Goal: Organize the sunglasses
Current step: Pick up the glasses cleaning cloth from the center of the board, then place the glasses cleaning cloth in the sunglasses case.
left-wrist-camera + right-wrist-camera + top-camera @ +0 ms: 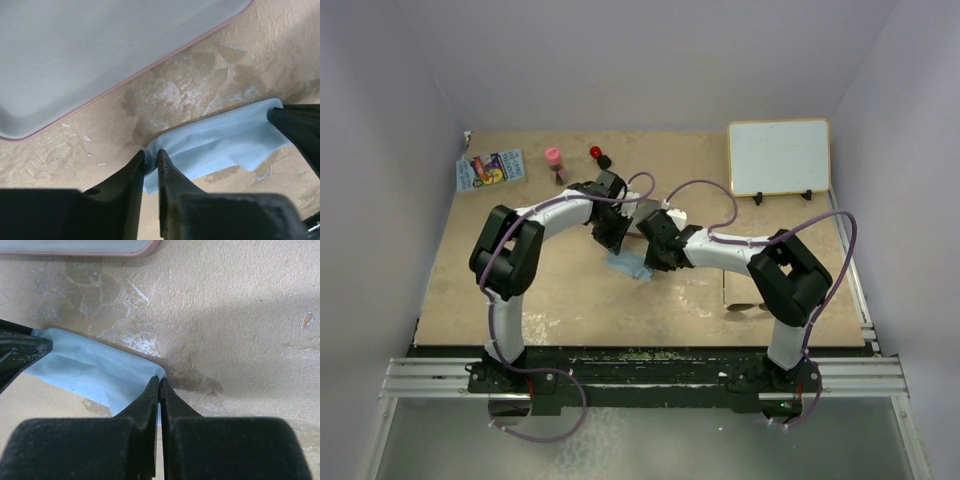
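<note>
Two robot arms meet over the middle of a tan wooden surface, both working on a light-blue cloth that lies flat there. The left claw is drawn narrow with one corner of the cloth between its tips; a thin gap shows, so it appears to be pinching the corner, though how firmly is hard to tell. The right claw is closed tight on the opposite corner, its tips meeting on the fabric. Just beyond the cloth, on the far side, lies an open case with a pink rim and a pale grey lining. The sunglasses are not in either claw: seen from above, they appear as a small dark shape on the surface to the right and near side, beside the right arm's elbow and well apart from the cloth and case. The step in hand looks like handling the cloth, either folding it or lifting it by two corners. The next move calls for both arms to rise or travel together, keeping the fabric evenly stretched so that neither corner slips free.
</note>
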{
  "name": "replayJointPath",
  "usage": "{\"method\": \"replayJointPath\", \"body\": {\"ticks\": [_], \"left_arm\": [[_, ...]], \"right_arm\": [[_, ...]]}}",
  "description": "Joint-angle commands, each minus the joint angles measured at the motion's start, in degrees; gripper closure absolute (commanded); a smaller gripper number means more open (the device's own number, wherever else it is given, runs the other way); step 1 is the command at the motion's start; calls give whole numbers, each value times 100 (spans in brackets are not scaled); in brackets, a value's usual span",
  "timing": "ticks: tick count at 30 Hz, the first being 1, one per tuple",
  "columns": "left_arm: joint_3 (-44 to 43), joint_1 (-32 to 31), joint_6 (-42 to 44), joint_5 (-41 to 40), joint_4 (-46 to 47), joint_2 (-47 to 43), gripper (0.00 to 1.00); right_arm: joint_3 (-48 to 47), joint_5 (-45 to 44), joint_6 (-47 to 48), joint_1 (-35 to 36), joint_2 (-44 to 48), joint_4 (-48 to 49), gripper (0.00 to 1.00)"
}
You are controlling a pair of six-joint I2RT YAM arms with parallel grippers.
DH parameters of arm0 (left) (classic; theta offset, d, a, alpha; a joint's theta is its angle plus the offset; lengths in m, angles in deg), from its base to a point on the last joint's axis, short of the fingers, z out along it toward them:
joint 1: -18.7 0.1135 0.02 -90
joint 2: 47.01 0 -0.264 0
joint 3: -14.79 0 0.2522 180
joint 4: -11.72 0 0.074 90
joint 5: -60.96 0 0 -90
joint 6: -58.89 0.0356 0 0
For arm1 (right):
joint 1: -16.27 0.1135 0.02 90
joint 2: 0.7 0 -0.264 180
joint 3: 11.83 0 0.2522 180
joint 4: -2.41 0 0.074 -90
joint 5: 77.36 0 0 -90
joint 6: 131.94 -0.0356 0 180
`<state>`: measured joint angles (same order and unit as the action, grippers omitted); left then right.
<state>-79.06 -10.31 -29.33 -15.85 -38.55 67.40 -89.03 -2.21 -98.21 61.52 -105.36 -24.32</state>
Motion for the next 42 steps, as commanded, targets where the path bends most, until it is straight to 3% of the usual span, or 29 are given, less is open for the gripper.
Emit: {"method": "replayJointPath", "body": {"ticks": [1,4,17,27,42], "left_arm": [[236,-51,109,390,-287,263,87],[226,-52,145,404,-301,247,96],[-267,-35,331,-141,-392,-620,96],[-503,134,200,-156,-359,-513,96],[-640,277,305,-166,173,-672,96]], "right_arm": [[-151,30,51,-17,-104,-189,100],[-188,44,55,-15,-133,-193,100],[-689,-198,191,-7,-18,-563,100],[-1141,-271,361,-4,-128,-743,100],[-1799,-1315,728,-41,-453,-1126,100]]}}
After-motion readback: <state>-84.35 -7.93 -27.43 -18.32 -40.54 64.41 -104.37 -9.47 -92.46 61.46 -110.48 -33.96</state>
